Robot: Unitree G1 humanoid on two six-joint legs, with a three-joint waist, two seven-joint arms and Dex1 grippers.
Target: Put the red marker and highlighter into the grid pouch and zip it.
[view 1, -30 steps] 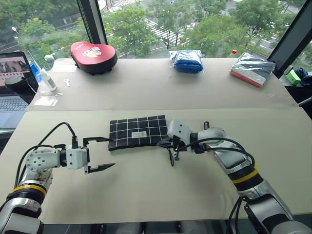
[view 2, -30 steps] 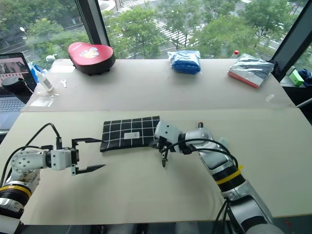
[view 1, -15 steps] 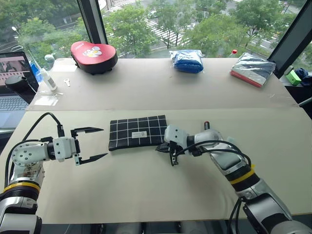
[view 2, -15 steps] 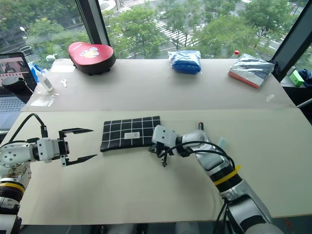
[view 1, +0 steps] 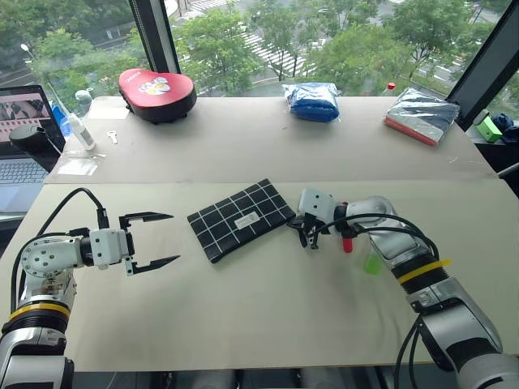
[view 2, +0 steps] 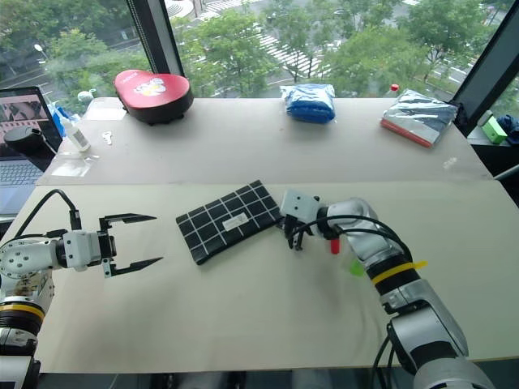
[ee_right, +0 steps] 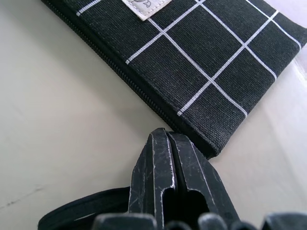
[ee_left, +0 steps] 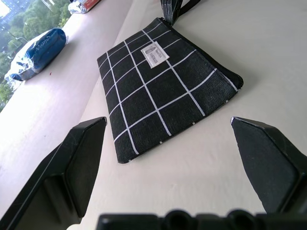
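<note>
From my head I see the flat black fabric grid pouch with white lines and a small white label [view 1: 242,220] lying tilted on the pale bench [view 1: 243,308], its right corner raised toward the far side. My right wrist camera adds what the head views blur: the closed zipper edge of the pouch running to a corner just ahead of my fingertips, and a black strap loop [ee_right: 81,215] curling out beside them. My right claw [view 1: 310,229] is clenched, fingers pressed together at that corner of the pouch; it appears to pinch the strap, though I cannot be sure.

The head views show the slim red marker with a black cap end [view 1: 346,241] and the stubby light-green highlighter [view 1: 372,262] lying on the bench under my right forearm, both outside the pouch.

My left wrist camera looks across the pouch's other short end. My left claw [view 1: 154,241] is released, fingers spread wide, hovering left of the pouch and apart from it. My right arm reaches forward, bent inward toward the pouch.
</note>
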